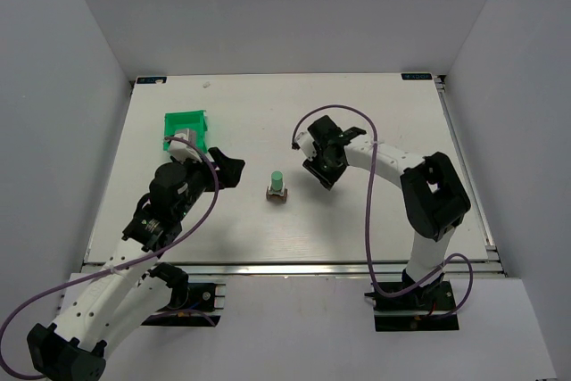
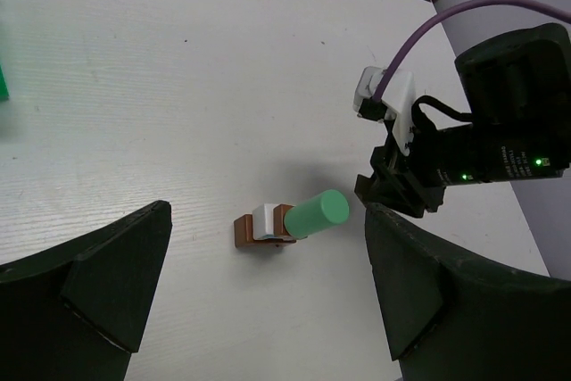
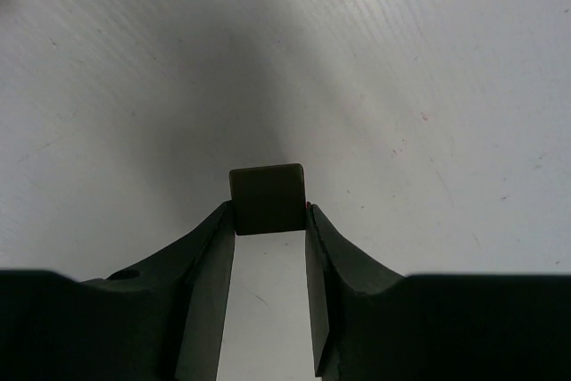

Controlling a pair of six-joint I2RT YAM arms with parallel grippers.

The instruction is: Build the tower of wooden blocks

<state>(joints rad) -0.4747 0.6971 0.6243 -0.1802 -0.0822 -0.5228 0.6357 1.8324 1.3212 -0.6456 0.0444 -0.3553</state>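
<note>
Mid-table, between the arms: wood block tower point(image 1: 277, 187), brown base, whitish piece, green cylinder on top, touching neither gripper. Left of it, near green bin point(image 1: 186, 128): left gripper point(image 1: 230, 171), spread wide, empty. Right of it: right gripper point(image 3: 268, 210), pinched on small square block point(image 3: 267, 195), colour unclear in shadow, over table point(image 3: 428, 60).

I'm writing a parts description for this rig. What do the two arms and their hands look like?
The left arm and right arm have white links and black joints. The left hand and right hand are black, with broad wedge-shaped fingers. A purple cable runs along each arm. Green lights glow on the right hand's housing.
</note>
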